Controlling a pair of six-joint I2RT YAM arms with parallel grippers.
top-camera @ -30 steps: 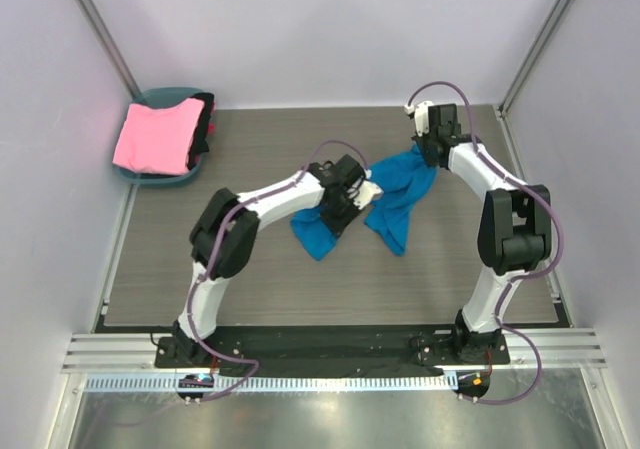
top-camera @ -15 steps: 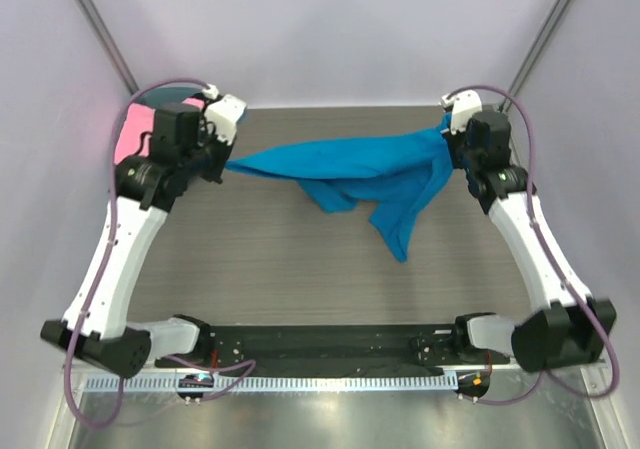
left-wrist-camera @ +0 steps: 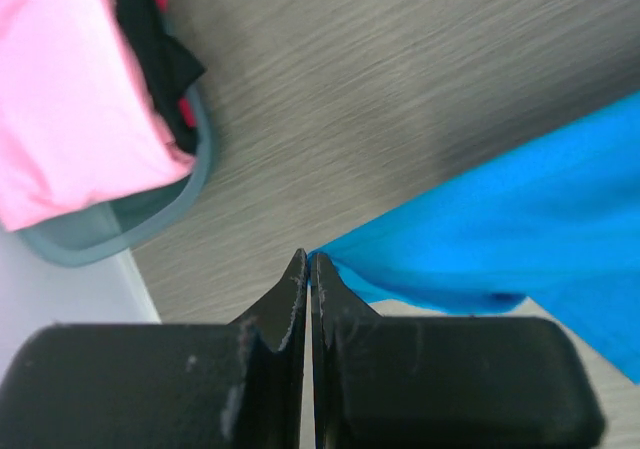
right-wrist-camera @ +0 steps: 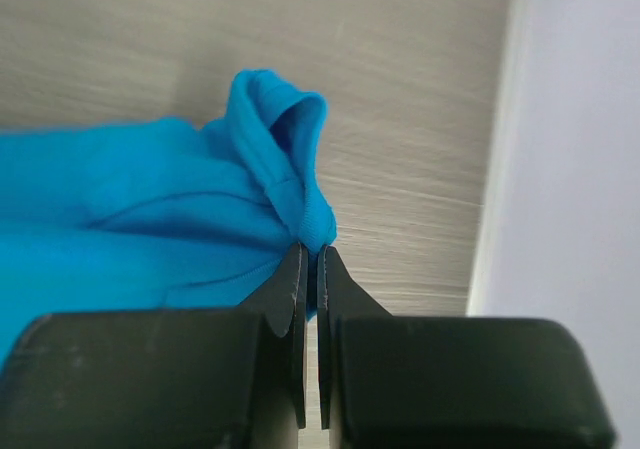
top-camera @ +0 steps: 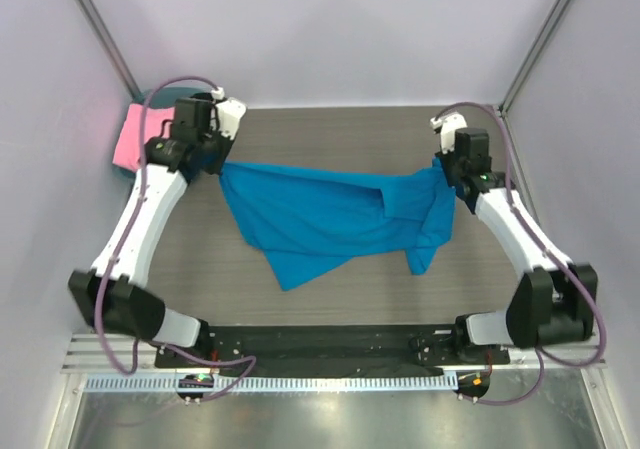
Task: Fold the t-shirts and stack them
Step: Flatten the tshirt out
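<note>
A blue t-shirt (top-camera: 320, 219) is stretched across the table between my two grippers, its lower part sagging onto the wood. My left gripper (top-camera: 215, 159) is shut on its left corner; in the left wrist view the gripper (left-wrist-camera: 309, 261) pinches the blue t-shirt's (left-wrist-camera: 520, 224) tip. My right gripper (top-camera: 447, 172) is shut on the right edge; in the right wrist view the gripper (right-wrist-camera: 310, 254) grips a bunched fold of the blue t-shirt (right-wrist-camera: 150, 199). A folded pink t-shirt (top-camera: 130, 134) lies on dark clothes in a teal basket at the back left.
The teal basket (left-wrist-camera: 150, 224) with pink t-shirt (left-wrist-camera: 70, 109) and dark clothes (left-wrist-camera: 150, 44) sits just left of my left gripper. The right wall (right-wrist-camera: 570, 139) is close to my right gripper. Metal frame posts stand at the back corners.
The two grippers have risen and moved apart, and the blue t-shirt, bunched on the table before, now hangs wider and drapes onto the table.
</note>
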